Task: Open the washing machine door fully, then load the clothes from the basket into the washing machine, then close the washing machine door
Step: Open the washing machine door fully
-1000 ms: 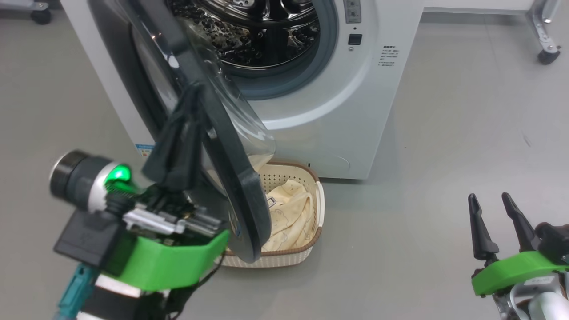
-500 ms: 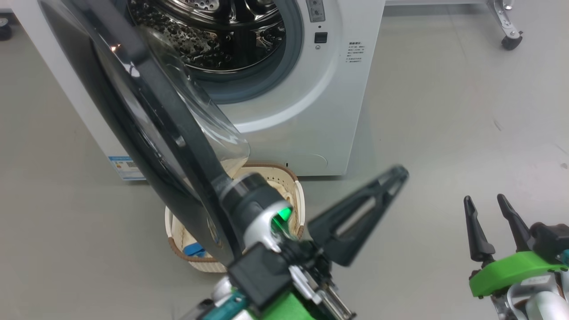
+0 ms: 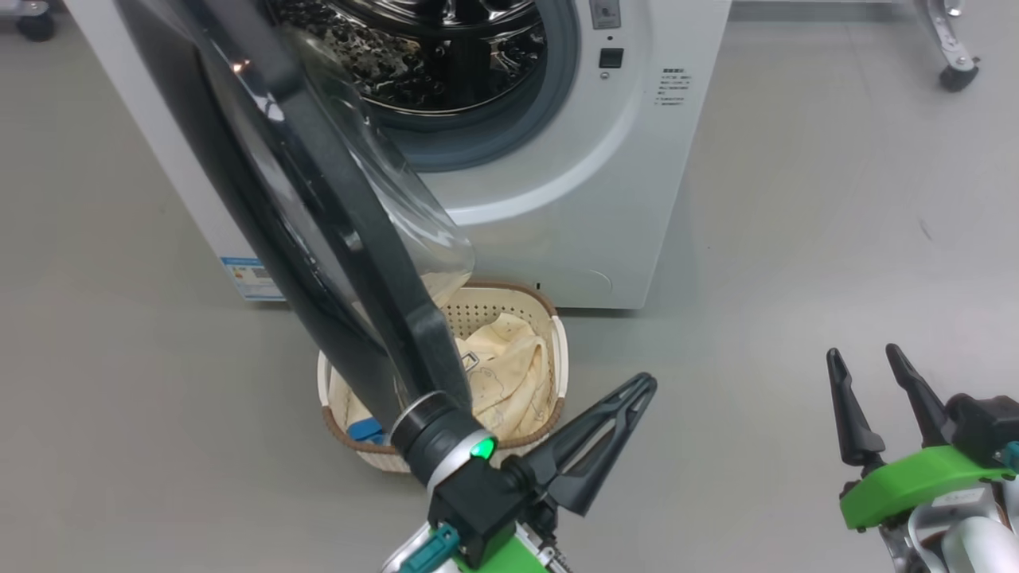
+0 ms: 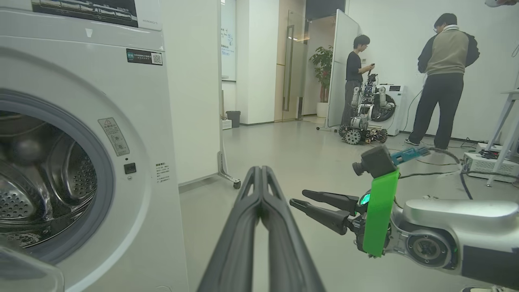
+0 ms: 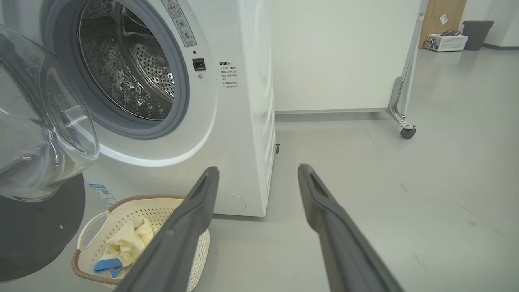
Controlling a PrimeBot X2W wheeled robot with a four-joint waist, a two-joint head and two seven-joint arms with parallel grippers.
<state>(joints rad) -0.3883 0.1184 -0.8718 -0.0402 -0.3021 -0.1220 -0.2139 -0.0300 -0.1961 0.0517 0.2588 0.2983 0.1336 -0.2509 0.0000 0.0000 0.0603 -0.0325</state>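
Observation:
The white washing machine stands at the top of the head view with its steel drum showing. The washing machine door is swung out towards me, its black rim and glass bowl hanging over the basket. Pale yellow clothes with a blue patch lie in the basket. My left gripper is shut and empty, just right of the door's lower edge, pointing right and clear of it. At the lower right my right gripper stands open and empty. In the right wrist view the basket and clothes lie left of the gap between its fingers.
A caster of a wheeled frame stands at the far right on the grey floor. In the left wrist view two people stand by another robot far across the room, with cables and a box on the floor.
My left gripper has come off the door's outer face and swung round to its right side, now pointing right. The head camera shifted. The right gripper has stayed put.

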